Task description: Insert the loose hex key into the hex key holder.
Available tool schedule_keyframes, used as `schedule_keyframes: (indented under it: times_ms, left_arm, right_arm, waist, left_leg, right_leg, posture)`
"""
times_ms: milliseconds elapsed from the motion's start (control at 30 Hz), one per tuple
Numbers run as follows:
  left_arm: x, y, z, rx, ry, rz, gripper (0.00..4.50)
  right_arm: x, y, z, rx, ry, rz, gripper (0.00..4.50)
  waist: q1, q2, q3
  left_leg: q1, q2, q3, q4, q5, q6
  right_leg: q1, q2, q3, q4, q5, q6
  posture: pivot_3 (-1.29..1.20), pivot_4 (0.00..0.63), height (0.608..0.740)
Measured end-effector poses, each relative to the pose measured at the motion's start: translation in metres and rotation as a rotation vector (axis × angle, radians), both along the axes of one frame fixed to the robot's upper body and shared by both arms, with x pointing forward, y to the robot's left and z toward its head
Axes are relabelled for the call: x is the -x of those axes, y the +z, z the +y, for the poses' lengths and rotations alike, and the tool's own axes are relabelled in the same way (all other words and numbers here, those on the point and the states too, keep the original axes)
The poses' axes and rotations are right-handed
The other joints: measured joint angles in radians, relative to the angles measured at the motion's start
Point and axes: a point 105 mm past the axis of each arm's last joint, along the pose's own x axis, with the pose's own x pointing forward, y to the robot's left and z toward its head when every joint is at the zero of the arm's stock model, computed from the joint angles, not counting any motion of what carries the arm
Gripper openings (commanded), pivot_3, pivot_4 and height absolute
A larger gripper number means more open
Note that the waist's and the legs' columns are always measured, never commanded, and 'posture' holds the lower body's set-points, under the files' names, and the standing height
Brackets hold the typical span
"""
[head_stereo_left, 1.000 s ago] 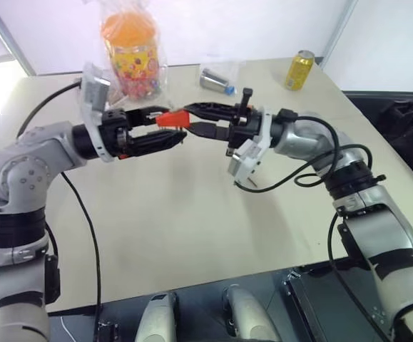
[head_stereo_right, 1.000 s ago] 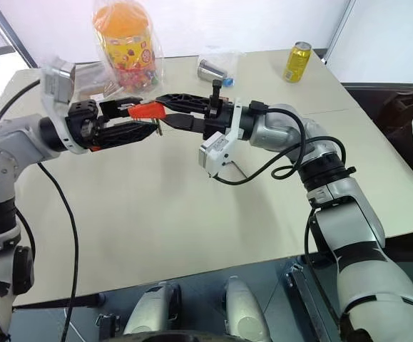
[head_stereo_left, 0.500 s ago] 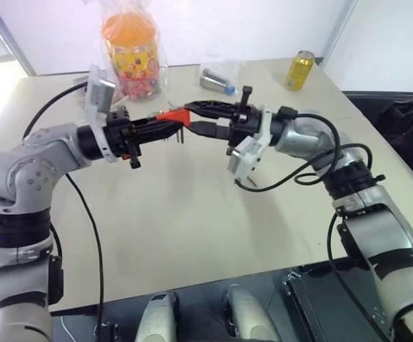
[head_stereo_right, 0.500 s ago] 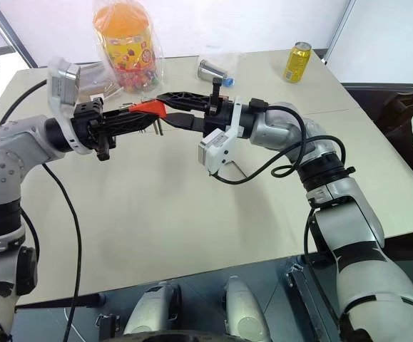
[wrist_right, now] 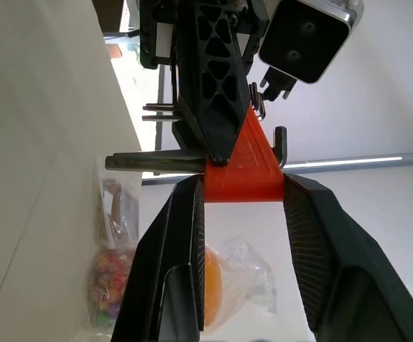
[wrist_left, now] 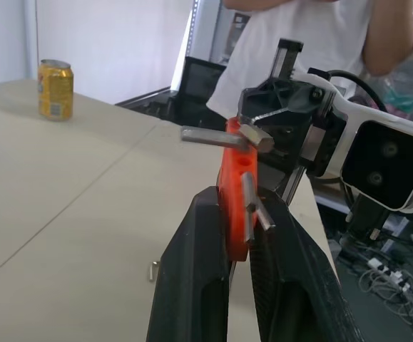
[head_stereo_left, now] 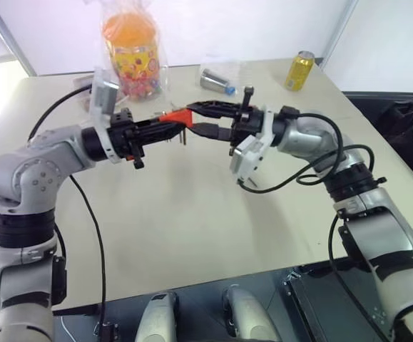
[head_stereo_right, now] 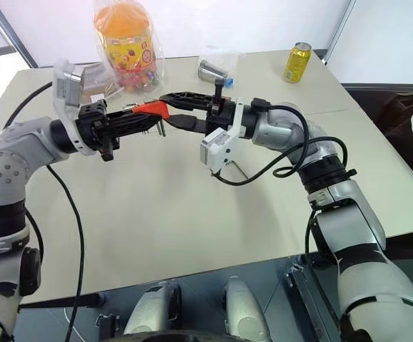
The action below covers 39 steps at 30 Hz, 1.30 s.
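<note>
Left gripper (wrist_left: 240, 235) pinched tight on hex key holder (wrist_left: 235, 192), red-orange block held in air above tabletop (head_stereo_left: 192, 214). Right gripper (wrist_right: 243, 214) meets holder from opposite side, fingers (wrist_right: 181, 242) flanking block's end; whether they press it, cannot tell. Metal keys stick out of holder. Small grey metal piece (wrist_left: 154, 270), possibly loose hex key, lies on tabletop below holder. Yellow can (head_stereo_left: 300, 70) far beyond holder; bagged orange container (head_stereo_left: 132, 60) behind holder. Person behind right gripper in left wrist view.

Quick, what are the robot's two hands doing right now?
Left gripper: shut on the red hex key holder.
Right gripper: around the holder too; whether it is gripping or letting go cannot be told.
</note>
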Motion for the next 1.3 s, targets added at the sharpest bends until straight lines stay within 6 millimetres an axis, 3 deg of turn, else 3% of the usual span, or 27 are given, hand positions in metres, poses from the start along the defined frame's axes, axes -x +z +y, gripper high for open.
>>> schedule_keyframes:
  times_ms: [67, 100, 300, 467, 633, 767, 867, 1033, 1300]
  left_arm:
    - [0.0, -0.001, -0.002, 0.001, -0.006, 0.003, 0.0]
    - [0.0, -0.001, -0.002, 0.002, -0.006, 0.003, 0.0]
    - [-0.001, 0.0, -0.001, 0.0, 0.002, -0.013, 0.0]
    - [-0.002, -0.002, 0.001, -0.006, 0.014, -0.014, 0.0]
    - [-0.001, -0.005, 0.007, -0.033, 0.048, -0.031, 0.0]
    - [0.0, -0.003, 0.011, -0.051, 0.079, -0.06, 0.0]
    - [0.0, 0.001, 0.012, -0.05, 0.1, -0.081, 0.0]
    - [0.0, -0.001, 0.011, -0.042, 0.124, -0.087, 0.0]
    - [0.0, -0.004, 0.01, -0.039, 0.149, -0.087, 0.0]
  right_arm:
    - [0.003, -0.003, 0.003, 0.018, 0.013, -0.001, 4.16]
    - [0.003, -0.004, 0.003, 0.024, 0.014, -0.001, 4.43]
    - [0.0, -0.008, 0.001, 0.055, -0.012, 0.016, 4.43]
    - [-0.015, -0.014, -0.019, 0.05, -0.124, 0.106, 4.43]
    - [-0.052, -0.037, -0.057, -0.019, -0.392, 0.453, 4.43]
    - [-0.073, -0.067, -0.086, -0.092, -0.632, 0.907, 4.43]
    - [-0.072, -0.087, -0.094, -0.106, -0.739, 1.168, 4.43]
    - [-0.068, -0.115, -0.101, -0.107, -0.854, 1.43, 4.43]
    - [-0.069, -0.156, -0.115, -0.144, -0.976, 1.662, 4.43]
  waist:
    - [0.0, 0.0, 0.0]
    - [0.0, 0.0, 0.0]
    - [0.002, 0.0, 0.0]
    - [0.009, 0.0, 0.0]
    - [0.022, 0.0, 0.0]
    - [0.024, 0.0, 0.0]
    - [0.025, 0.0, 0.0]
    - [0.024, 0.0, 0.0]
    - [0.024, 0.0, 0.0]
  left_leg:
    - [0.0, 0.0, 0.0, 0.0, 0.0, 0.0]
    - [0.0, 0.0, 0.0, 0.001, 0.0, 0.0]
    - [0.0, 0.0, 0.0, 0.004, 0.0, 0.0]
    - [-0.001, 0.0, 0.0, 0.006, 0.0, 0.001]
    - [-0.001, 0.001, 0.0, 0.008, -0.001, 0.001]
    - [-0.001, 0.001, 0.0, 0.008, -0.001, 0.001]
    - [-0.001, 0.001, 0.0, 0.009, -0.001, 0.002]
    - [-0.001, 0.001, 0.001, 0.009, -0.001, 0.002]
    - [-0.001, 0.001, 0.001, 0.009, -0.001, 0.002]
  right_leg:
    - [0.0, 0.0, 0.0, 0.0, 0.0, 0.0]
    - [0.0, 0.0, 0.0, 0.001, 0.0, 0.0]
    - [0.0, 0.0, 0.0, 0.002, 0.0, 0.0]
    - [0.001, 0.001, 0.0, 0.002, 0.0, 0.0]
    - [0.002, 0.001, 0.0, 0.003, 0.0, 0.0]
    - [0.002, 0.001, 0.0, 0.004, 0.0, 0.0]
    - [0.002, 0.002, 0.0, 0.004, 0.0, 0.0]
    - [0.001, 0.002, 0.0, 0.004, 0.0, 0.0]
    - [0.001, 0.002, 0.0, 0.004, 0.0, 0.0]
  posture:
    - [0.0, 0.15, 0.74]
    - [0.0, 0.15, 0.74]
    - [0.0, 0.15, 0.74]
    - [0.0, 0.15, 0.74]
    - [0.0, 0.15, 0.74]
    - [0.0, 0.15, 0.74]
    - [0.0, 0.15, 0.74]
    - [0.0, 0.15, 0.74]
    - [0.0, 0.15, 0.74]
